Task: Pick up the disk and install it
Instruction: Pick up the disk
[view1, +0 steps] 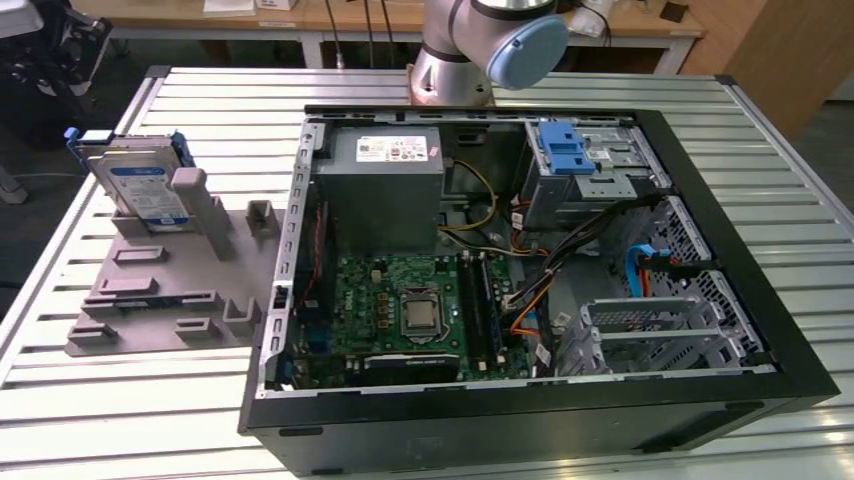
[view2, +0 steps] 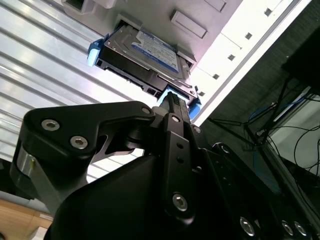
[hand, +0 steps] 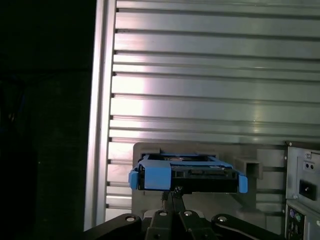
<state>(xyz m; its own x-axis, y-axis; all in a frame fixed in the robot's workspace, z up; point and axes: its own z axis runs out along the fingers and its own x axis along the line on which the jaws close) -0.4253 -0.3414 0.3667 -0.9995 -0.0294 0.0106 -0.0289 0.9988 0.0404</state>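
Standing edgewise in a grey plastic holder, the silver blue-bracketed disk lies broadside at twelve o'clock of the black hand, which is pinched together and empty.

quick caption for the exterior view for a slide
The disk stands on edge in a grey holder on the slatted table, beside the open computer case.
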